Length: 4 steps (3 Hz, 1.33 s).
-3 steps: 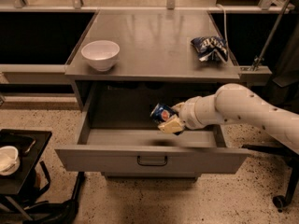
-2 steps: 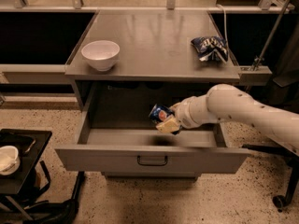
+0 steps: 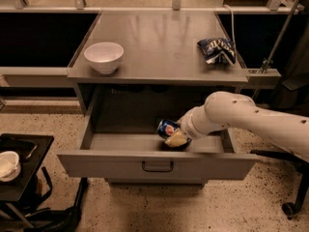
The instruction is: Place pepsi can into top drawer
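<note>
The top drawer [image 3: 157, 165] is pulled open below the grey counter, with its dark bar handle at the centre of the front panel. My gripper [image 3: 175, 135] reaches from the right into the drawer and is shut on the pepsi can [image 3: 167, 128], a small dark blue can with a round logo. The can is tilted and sits low inside the drawer, right of centre. I cannot tell whether it touches the drawer floor.
A white bowl [image 3: 104, 57] stands on the counter at the left. A wrinkly blue-and-white snack bag [image 3: 217, 50] lies at the counter's right. A black side table [image 3: 21, 178] with a white cup [image 3: 7, 164] stands at lower left. A chair base [image 3: 289, 207] is at lower right.
My arm and gripper have moved slightly lower inside the drawer, still holding the can.
</note>
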Each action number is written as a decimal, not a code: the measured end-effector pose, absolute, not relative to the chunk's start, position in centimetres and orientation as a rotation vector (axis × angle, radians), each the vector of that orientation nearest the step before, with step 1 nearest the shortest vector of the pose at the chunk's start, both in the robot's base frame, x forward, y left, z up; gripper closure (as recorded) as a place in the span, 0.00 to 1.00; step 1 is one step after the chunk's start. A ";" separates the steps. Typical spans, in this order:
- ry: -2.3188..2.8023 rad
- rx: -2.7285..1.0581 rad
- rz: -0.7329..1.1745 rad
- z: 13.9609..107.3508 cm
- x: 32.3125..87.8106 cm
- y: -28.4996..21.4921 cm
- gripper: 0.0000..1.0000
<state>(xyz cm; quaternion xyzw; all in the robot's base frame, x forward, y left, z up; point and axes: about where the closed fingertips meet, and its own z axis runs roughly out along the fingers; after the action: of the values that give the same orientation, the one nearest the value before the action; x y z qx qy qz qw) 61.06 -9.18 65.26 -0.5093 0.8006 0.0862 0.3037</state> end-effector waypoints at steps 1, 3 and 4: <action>2.164 -1.383 0.231 63.0 60.0 -9.3 1.00; 2.165 -1.383 0.231 63.0 59.9 -9.2 0.58; 2.165 -1.383 0.231 63.0 59.9 -9.2 0.36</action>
<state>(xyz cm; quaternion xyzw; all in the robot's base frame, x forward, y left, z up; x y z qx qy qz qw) 59.94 -9.25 62.99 -0.5152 0.8064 0.0861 0.2773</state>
